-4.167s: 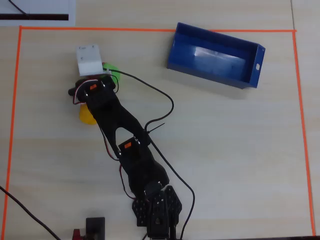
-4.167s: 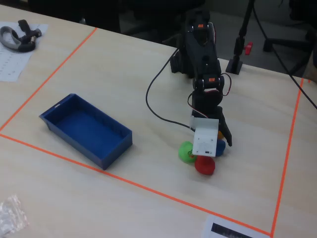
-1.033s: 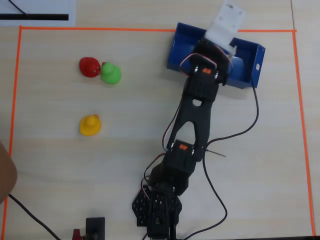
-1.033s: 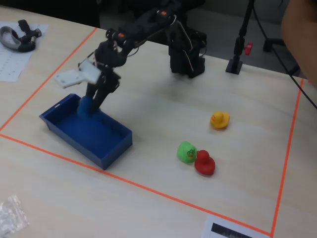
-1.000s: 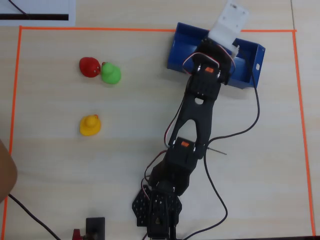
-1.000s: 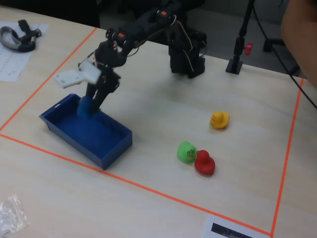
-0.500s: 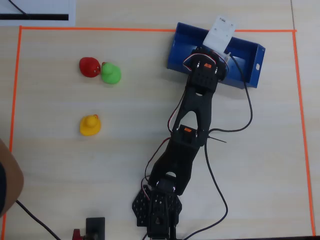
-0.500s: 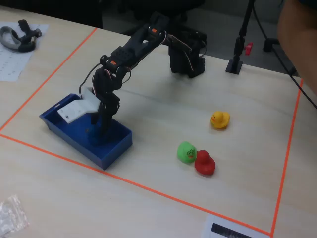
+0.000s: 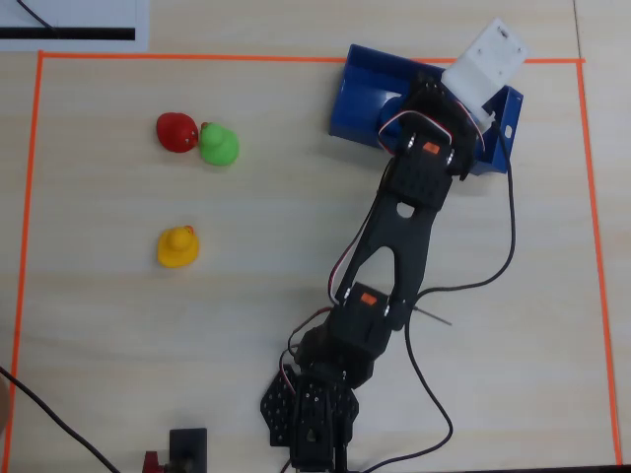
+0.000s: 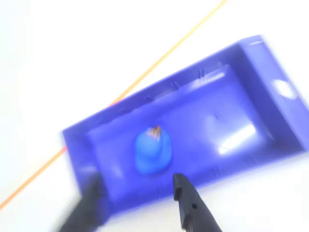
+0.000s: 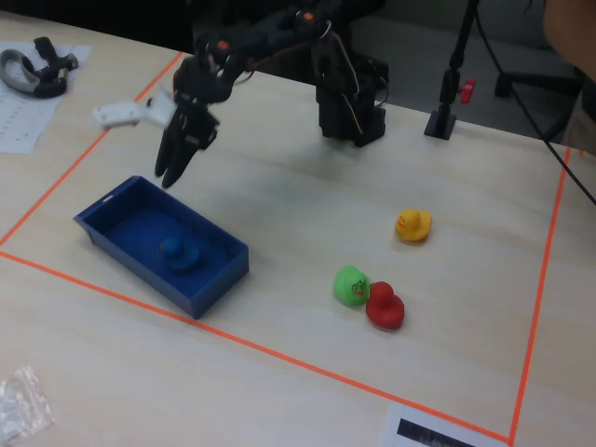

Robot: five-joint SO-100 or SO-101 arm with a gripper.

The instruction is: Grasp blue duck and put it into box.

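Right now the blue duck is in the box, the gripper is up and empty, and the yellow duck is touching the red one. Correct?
Not quite. The green duck touches the red duck; the yellow duck stands apart, as the overhead view shows. The rest holds: the blue duck lies in the box, and the gripper is above it, empty.
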